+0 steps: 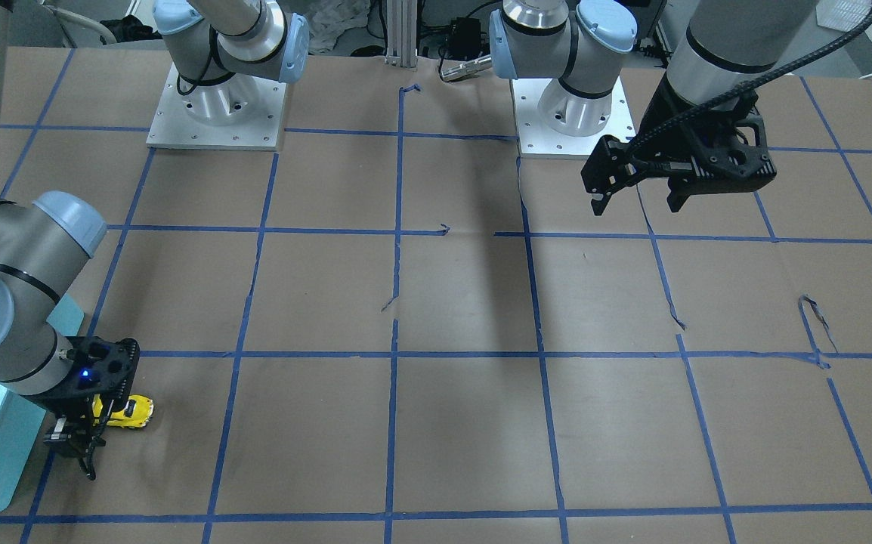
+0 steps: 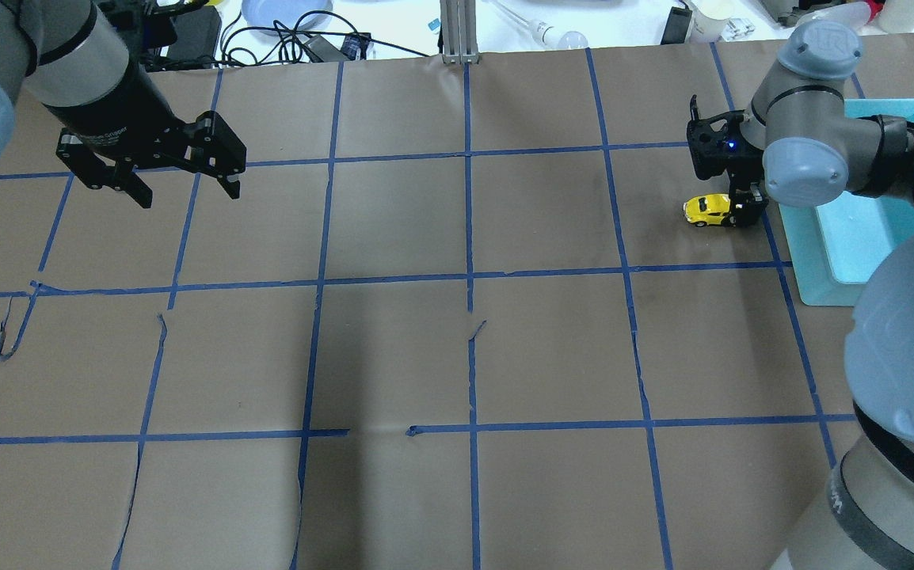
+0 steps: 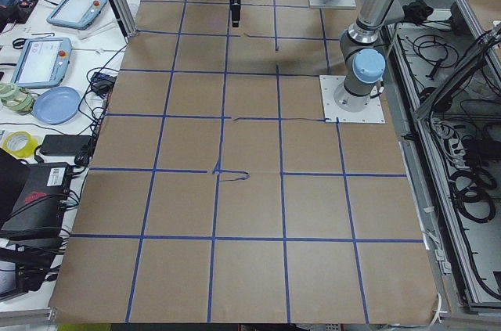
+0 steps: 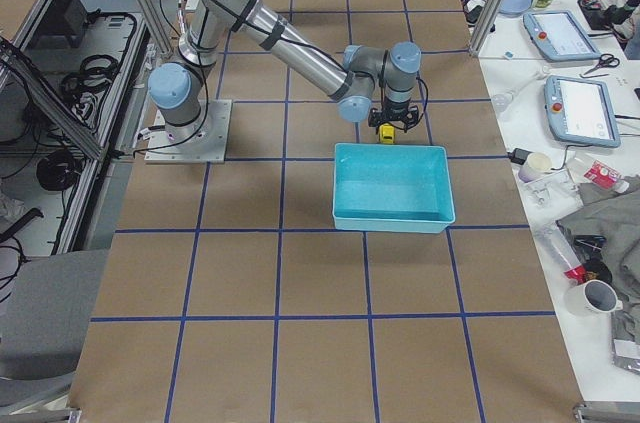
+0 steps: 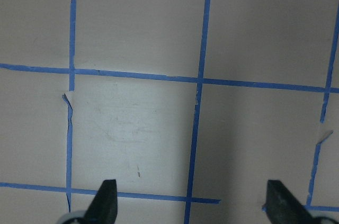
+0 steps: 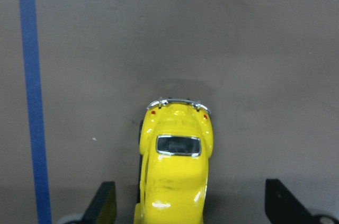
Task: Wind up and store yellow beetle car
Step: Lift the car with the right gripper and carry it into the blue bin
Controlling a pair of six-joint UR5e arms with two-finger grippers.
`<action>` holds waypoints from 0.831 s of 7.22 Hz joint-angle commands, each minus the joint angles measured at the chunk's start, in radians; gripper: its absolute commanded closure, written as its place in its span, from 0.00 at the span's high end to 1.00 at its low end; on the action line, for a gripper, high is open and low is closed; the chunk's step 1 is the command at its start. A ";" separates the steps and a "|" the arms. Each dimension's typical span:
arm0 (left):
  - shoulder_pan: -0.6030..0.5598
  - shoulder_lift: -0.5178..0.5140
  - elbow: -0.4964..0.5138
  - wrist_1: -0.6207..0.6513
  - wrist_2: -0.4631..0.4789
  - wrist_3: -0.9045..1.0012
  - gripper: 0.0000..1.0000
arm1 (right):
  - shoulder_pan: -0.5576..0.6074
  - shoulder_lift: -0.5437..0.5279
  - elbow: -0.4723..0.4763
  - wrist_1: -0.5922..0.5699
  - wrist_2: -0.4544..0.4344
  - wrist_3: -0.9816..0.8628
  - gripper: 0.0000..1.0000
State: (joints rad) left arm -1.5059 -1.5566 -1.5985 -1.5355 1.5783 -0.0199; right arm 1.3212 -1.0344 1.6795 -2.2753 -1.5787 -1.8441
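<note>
Quick status from my remote seat: the right gripper (image 2: 744, 210) is low over the paper-covered table (image 2: 457, 356) with its fingers (image 6: 106, 205) spread wide. The yellow beetle car (image 6: 175, 166) sits on its wheels between them, closer to one finger than the other and touching neither, as far as I can tell. On the wrist cam the chrome bumper and the little red tail lights poke out past the fingertips, so the rear points away from the wrist and the nose is tucked under the camera. My guess is it's lined up that way so closing would pinch the car across its flanks. That leaves the wheels on the paper so the car can be dragged to load the spring, assuming it's a pull-back toy. The teal bin (image 2: 815, 273) is just behind that gripper on the arm's side, which I figure is why the car gets handled here: only a short hop to stash it once it's wound. The left gripper (image 2: 186, 190) is way off on the other side, hovering above the table with its fingers also wide apart and nothing between them but tape lines. It looks parked to stay out of the way. I'd call this the pre-grasp step, with nothing wound or stored yet. My main worry is that off-centre car skidding or twisting when one finger lands first.
</note>
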 commanded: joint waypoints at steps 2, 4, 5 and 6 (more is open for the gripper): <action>0.003 0.001 -0.003 0.002 0.012 0.000 1.00 | -0.002 0.008 0.020 -0.012 0.000 0.006 0.59; 0.004 0.000 -0.001 0.005 -0.004 0.000 1.00 | -0.002 0.004 0.025 -0.027 -0.001 0.006 0.15; 0.004 -0.002 -0.001 0.006 0.000 -0.003 1.00 | -0.004 -0.004 0.017 -0.023 -0.009 0.009 0.03; 0.004 0.003 -0.001 0.005 0.005 -0.005 1.00 | -0.002 -0.027 0.016 -0.007 -0.010 0.020 0.00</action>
State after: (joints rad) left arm -1.5021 -1.5569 -1.5997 -1.5304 1.5793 -0.0224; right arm 1.3185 -1.0414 1.6984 -2.2946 -1.5856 -1.8330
